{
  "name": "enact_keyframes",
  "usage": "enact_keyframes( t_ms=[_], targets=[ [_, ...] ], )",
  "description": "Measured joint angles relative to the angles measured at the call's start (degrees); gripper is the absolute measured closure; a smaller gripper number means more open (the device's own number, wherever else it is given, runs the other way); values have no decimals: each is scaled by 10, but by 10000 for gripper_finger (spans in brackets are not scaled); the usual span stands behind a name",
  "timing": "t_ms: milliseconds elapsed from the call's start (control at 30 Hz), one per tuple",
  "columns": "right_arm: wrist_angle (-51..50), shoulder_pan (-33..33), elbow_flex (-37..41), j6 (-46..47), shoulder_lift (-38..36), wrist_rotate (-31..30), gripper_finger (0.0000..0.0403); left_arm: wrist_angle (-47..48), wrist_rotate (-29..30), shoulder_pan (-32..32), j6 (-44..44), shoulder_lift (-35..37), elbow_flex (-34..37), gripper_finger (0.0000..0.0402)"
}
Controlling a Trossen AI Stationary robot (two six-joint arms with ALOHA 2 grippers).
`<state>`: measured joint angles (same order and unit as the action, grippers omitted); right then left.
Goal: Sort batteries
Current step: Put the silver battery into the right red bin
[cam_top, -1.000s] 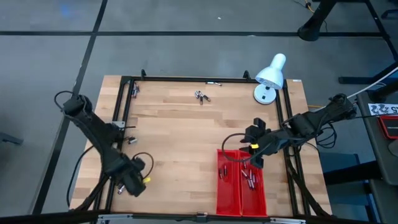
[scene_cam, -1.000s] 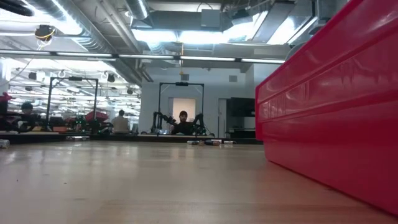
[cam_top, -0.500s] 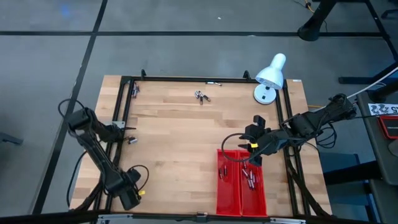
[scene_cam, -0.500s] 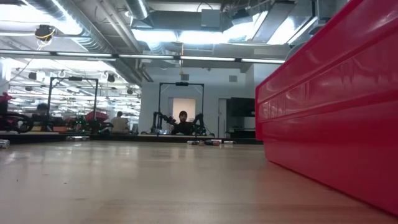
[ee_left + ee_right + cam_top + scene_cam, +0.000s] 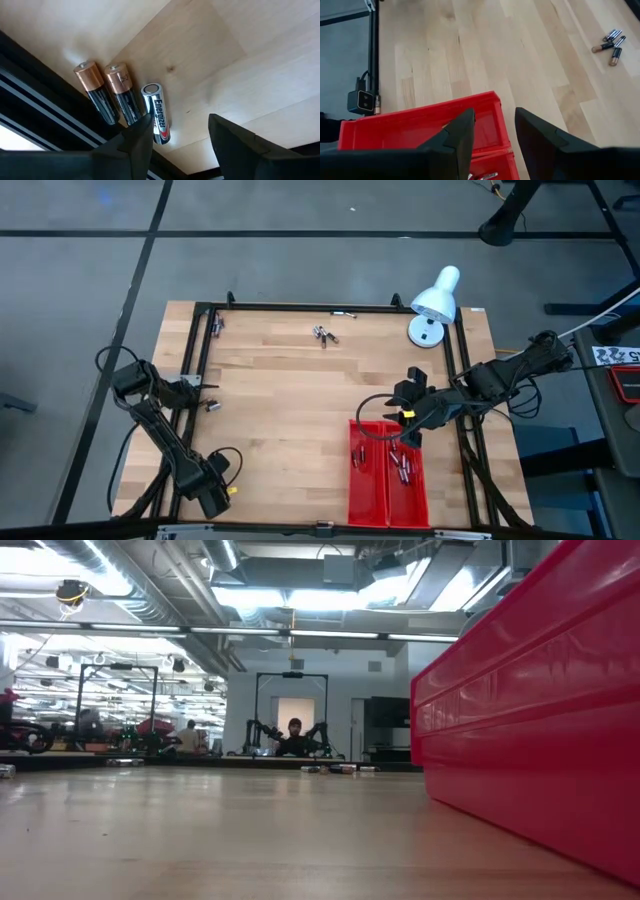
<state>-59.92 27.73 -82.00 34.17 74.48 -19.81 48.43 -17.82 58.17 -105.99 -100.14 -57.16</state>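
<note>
The red tray (image 5: 387, 480) sits at the table's near edge, right of centre, with several batteries (image 5: 403, 468) lying in its compartments. The right gripper (image 5: 408, 423) hangs over the tray's far end; its wrist view shows its jaws apart with nothing between them, above the tray's rim (image 5: 420, 125). At the near left corner the left gripper (image 5: 214, 498) is down by the black frame (image 5: 190, 380). Its wrist view shows its jaws apart and empty, over three batteries (image 5: 125, 102) lying side by side on the wood against the frame (two copper-topped, one silver); one finger (image 5: 135, 145) overlaps the left side of the silver one. Farther back, a small cluster of batteries (image 5: 324, 334) lies near the table's far edge, and a few more (image 5: 215, 323) rest at the far left corner. A white lamp (image 5: 434, 305) stands at the far right corner.
</note>
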Motion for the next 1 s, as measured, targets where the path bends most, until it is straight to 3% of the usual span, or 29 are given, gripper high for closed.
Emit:
enact_keyframes(
  t_ms=[433, 1000],
  targets=[
    [-1, 0, 0, 0, 0, 1, 260, -13, -9, -3, 12, 0, 28, 254],
    [-1, 0, 0, 0, 0, 5, 260, -66, -2, -14, 27, 0, 36, 257]
  ],
)
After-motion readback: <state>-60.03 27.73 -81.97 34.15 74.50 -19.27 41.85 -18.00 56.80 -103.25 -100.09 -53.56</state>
